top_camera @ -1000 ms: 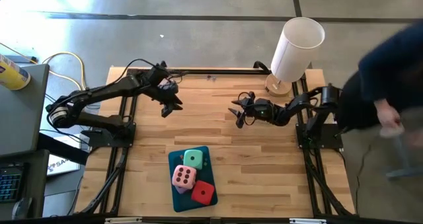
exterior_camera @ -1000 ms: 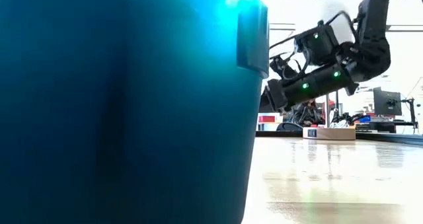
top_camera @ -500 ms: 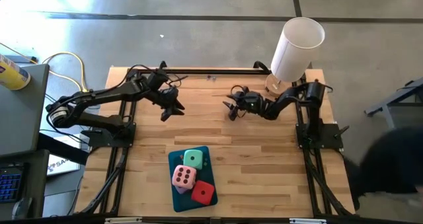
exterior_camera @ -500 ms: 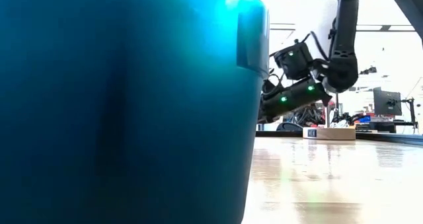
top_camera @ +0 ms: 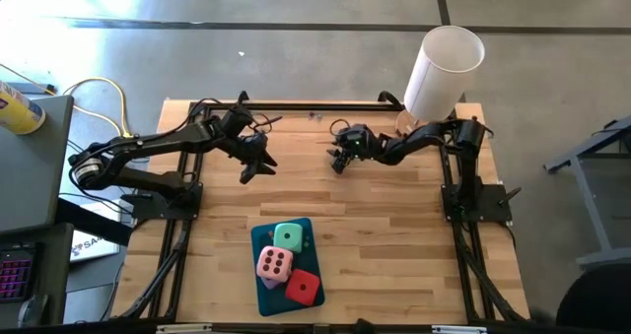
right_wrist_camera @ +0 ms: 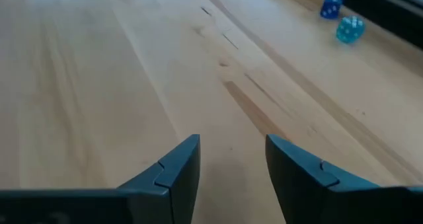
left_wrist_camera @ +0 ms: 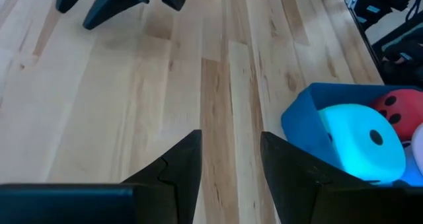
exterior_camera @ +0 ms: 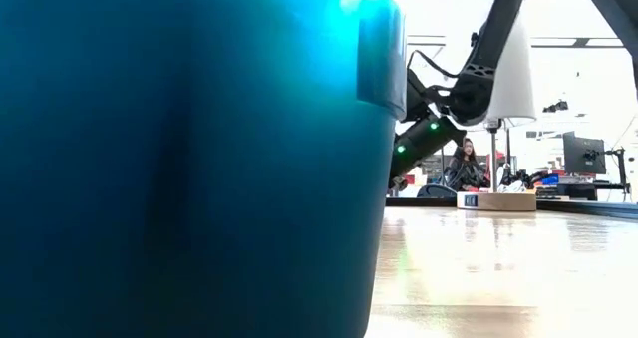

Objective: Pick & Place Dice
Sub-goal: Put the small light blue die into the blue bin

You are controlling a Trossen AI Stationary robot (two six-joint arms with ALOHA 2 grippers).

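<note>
Four large dice sit in the flat teal tray (top_camera: 264,237) near the table's near edge: a mint green die (top_camera: 288,237), a pale pink die (top_camera: 274,265), a red die (top_camera: 304,289) and a lilac die. The lilac die shows partly, under the pale pink die. In the left wrist view the tray's corner (left_wrist_camera: 297,118), the mint die (left_wrist_camera: 360,141) and the red die (left_wrist_camera: 396,108) appear. My left gripper (top_camera: 254,167) hangs open over the bare table's far left part. My right gripper (top_camera: 338,160) is open too, over the far middle; its fingers (left_wrist_camera: 109,2) show in the left wrist view. Both are empty (left_wrist_camera: 231,158) (right_wrist_camera: 231,161).
A tall white cylinder (top_camera: 444,73) stands at the table's far right corner. Two small blue dice (right_wrist_camera: 332,4) (right_wrist_camera: 349,29) lie by the far edge. The tray's wall (exterior_camera: 189,159) fills most of the low view. A person (exterior_camera: 464,164) sits in the room beyond.
My right gripper has swung toward the table's left and far edge, staying open. The person who stood to the right of the table has moved away. The dice and the tray have kept still.
</note>
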